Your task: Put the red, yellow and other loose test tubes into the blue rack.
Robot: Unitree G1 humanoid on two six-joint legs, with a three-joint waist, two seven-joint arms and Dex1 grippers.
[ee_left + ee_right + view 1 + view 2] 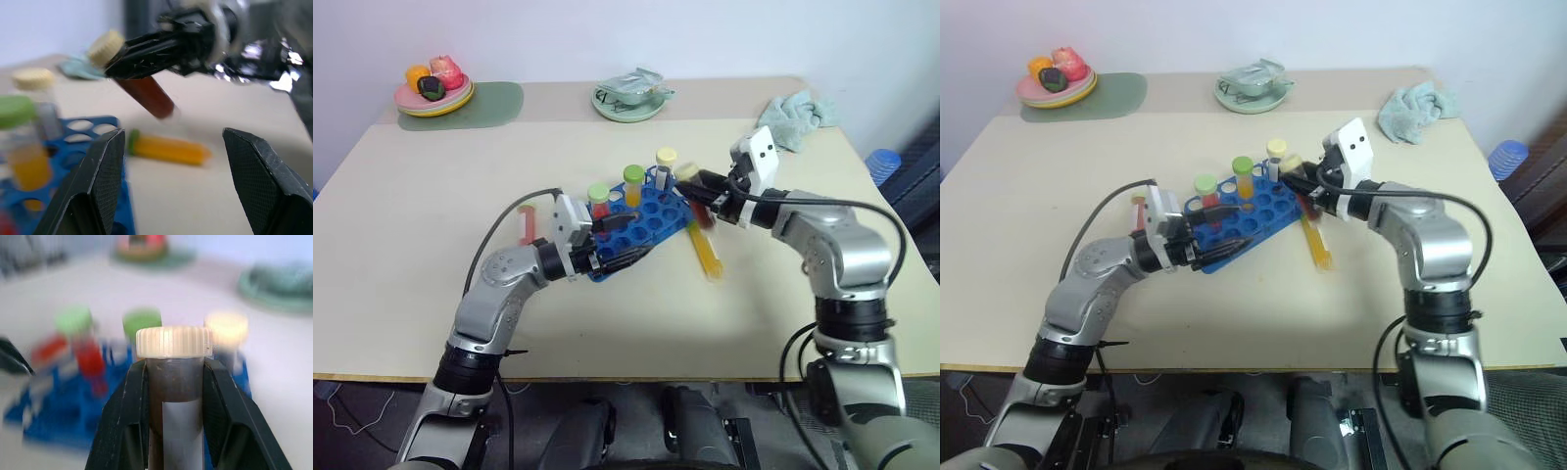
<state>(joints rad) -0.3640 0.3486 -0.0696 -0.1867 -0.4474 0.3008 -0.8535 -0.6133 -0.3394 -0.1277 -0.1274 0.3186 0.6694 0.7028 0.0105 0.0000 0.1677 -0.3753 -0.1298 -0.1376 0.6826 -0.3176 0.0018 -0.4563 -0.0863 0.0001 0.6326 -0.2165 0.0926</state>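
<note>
Nearest, the left gripper [625, 245] is seen at the near left end of the blue rack [641, 221], its two black fingers [95, 188] spread wide with nothing between them, one finger lying over the rack's near edge. The rack is set at a slant in the middle of the table [431, 304], and three capped tubes are stood upright in it: a green-capped tube [598, 199] with red liquid, a second green-capped tube [633, 183] with orange liquid, and a pale-capped tube [666, 164] at the far end. Just left of the rack, a red tube [528, 226] is left lying flat on the table, partly hidden behind the left wrist. To the right of the rack, a yellow tube [706, 252] is left lying on the table, pointing near and far. Above that tube and beside the rack's right end, the right gripper [693, 186] is held roughly level, its fingers clamped on a dark red tube with a cream cap [174, 363], gripped just under the cap. Further back, a crumpled teal cloth [798, 117] is seen at the far right, a green dish [628, 102] holding a packet at the far middle, and a plate of toy fruit [434, 88] on a green mat at the far left.
</note>
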